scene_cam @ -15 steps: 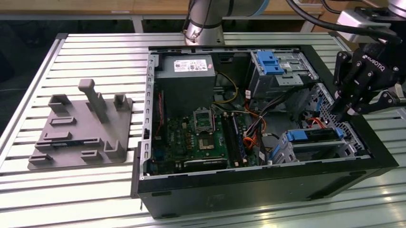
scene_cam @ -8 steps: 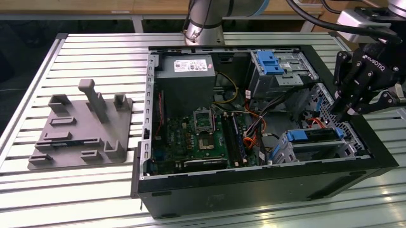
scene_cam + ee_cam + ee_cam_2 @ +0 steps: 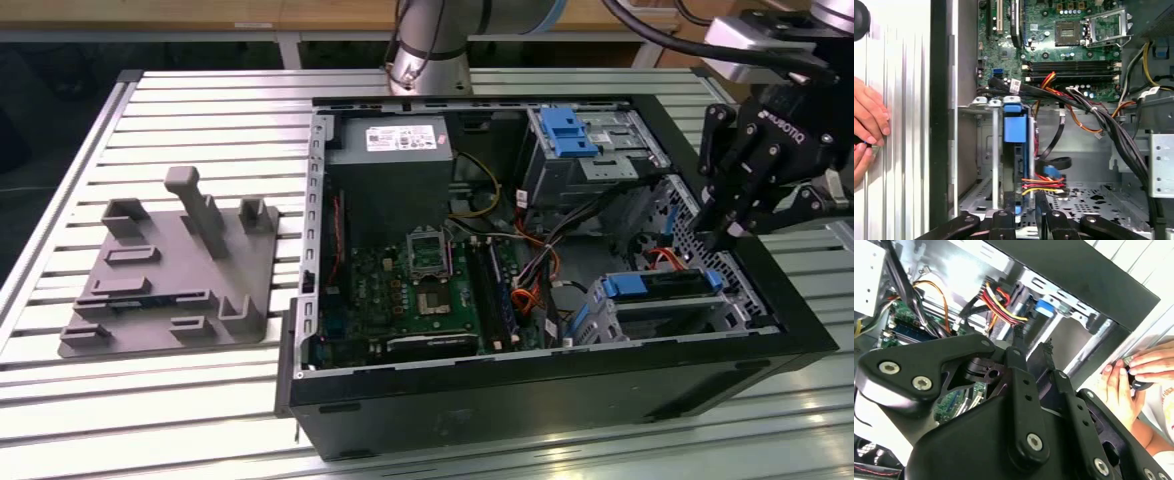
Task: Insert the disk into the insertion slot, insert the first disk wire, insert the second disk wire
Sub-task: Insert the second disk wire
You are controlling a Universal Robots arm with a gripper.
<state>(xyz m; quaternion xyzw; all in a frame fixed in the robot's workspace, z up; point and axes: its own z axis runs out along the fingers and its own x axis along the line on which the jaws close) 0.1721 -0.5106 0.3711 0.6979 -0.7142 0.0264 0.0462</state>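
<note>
Hovering with fingers (image 3: 725,215) close above the disk (image 3: 663,286), seated in the slot (image 3: 597,315) inside the case (image 3: 534,390); they are part open, holding nothing.

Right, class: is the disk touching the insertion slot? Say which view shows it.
Touching. In the first wrist view the disk sits inside the insertion slot, its blue caddy against the silver cage wall.

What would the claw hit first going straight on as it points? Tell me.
Probably the disk in its blue caddy, seated in the insertion slot: the claw points straight at its near end. The red and yellow wires lie just beside that line; depth is unclear.
</note>
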